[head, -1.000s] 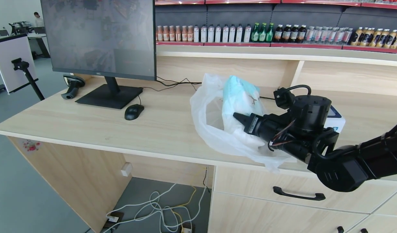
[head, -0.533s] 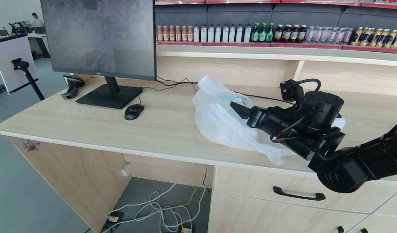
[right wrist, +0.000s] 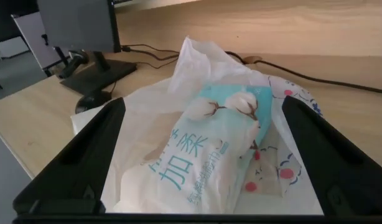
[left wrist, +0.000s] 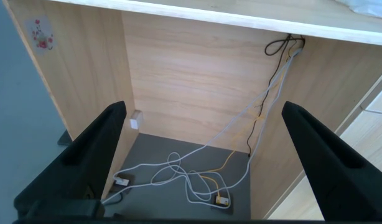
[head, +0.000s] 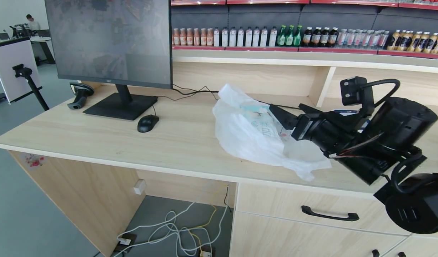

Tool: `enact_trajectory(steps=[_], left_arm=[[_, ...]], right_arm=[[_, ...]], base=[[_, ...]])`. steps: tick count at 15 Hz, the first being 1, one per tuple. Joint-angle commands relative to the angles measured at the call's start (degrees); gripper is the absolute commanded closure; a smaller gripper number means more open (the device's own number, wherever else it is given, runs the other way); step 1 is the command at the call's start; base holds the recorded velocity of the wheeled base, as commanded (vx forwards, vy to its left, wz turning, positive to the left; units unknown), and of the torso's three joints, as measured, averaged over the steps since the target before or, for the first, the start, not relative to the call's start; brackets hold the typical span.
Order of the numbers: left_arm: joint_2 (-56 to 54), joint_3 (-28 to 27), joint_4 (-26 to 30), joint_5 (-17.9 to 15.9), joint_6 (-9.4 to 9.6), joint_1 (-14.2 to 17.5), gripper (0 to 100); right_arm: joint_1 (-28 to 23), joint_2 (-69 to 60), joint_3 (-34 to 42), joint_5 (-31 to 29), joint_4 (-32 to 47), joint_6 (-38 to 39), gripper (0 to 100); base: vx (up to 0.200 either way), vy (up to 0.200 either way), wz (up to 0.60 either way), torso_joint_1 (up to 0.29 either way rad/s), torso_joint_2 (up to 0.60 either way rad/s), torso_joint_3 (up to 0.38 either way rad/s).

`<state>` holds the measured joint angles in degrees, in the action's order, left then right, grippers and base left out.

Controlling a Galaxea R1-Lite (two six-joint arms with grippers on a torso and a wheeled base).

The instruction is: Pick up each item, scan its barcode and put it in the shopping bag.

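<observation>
A white plastic shopping bag (head: 240,137) lies slumped on the wooden counter (head: 97,135). Inside it lies a light-blue soft pack (head: 258,123) with a cotton picture; in the right wrist view the pack (right wrist: 209,149) rests in the bag's (right wrist: 194,59) open mouth. My right gripper (head: 286,107) hovers just to the right of the bag, open and holding nothing; its fingers (right wrist: 85,165) frame the pack from a short distance. My left gripper (left wrist: 203,155) is open and hangs low, facing the space under the counter.
A monitor (head: 111,39), a mouse (head: 147,123) and a handheld scanner on its stand (head: 79,94) sit on the counter's left part. Cables (left wrist: 197,180) lie on the floor below. A drawer handle (head: 329,215) is under the bag. Bottles (head: 276,35) line the back shelf.
The right gripper lowered the pack into the bag, let it go and drew back up and to the right. The bag has sagged flat around the pack.
</observation>
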<state>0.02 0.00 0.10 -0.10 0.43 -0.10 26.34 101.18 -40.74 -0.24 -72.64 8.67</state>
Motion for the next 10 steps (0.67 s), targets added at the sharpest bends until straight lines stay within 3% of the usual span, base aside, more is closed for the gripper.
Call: enact_trajectory(steps=[1,2,10], left_arm=[[-0.02,0.00,-0.01,0.01,0.01,0.01,0],[-0.02,0.00,-0.01,0.01,-0.08,0.01,0],[-0.02,0.00,-0.01,0.01,0.01,0.01,0]], right_arm=[[0.02,-5.56,13.14,-0.20,-12.61,-6.47,0],[0.11,-5.12,15.69,-0.11,-17.27,-7.70,0],[0.02,-8.90,17.10,0.33,-17.36,-8.40,0]], base=[[0.000,0.000,0.00,0.000,0.00,0.000],[0.000,0.000,0.00,0.000,0.00,0.000],[0.000,0.000,0.00,0.000,0.00,0.000]])
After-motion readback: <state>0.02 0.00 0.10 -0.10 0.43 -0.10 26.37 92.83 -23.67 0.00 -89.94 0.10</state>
